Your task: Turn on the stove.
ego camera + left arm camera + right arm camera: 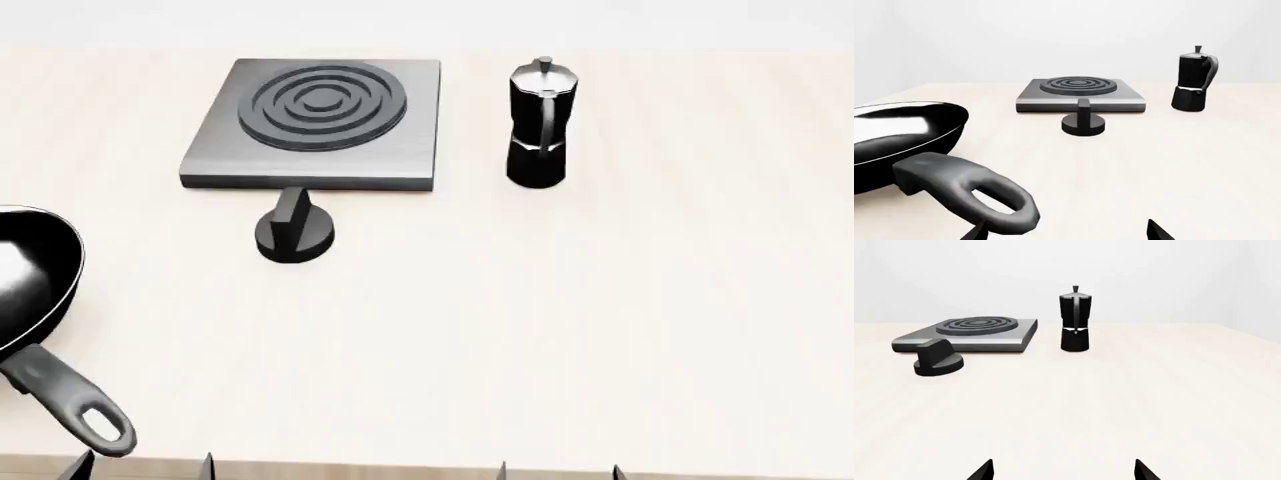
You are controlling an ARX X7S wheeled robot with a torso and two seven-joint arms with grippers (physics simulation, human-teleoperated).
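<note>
Plainly grey stove [400, 140], ringed burner, black knob [295, 232]

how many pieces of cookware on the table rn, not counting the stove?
2. The black frying pan sits at the table's left edge, handle pointing toward the robot. The black moka pot stands upright just right of the stove. Nothing else shows, though the views crop the table's edges.

Pale, cream-coloured tabletop [561, 330] under soft even light; plain white wall [1174, 275] behind its far edge
</note>
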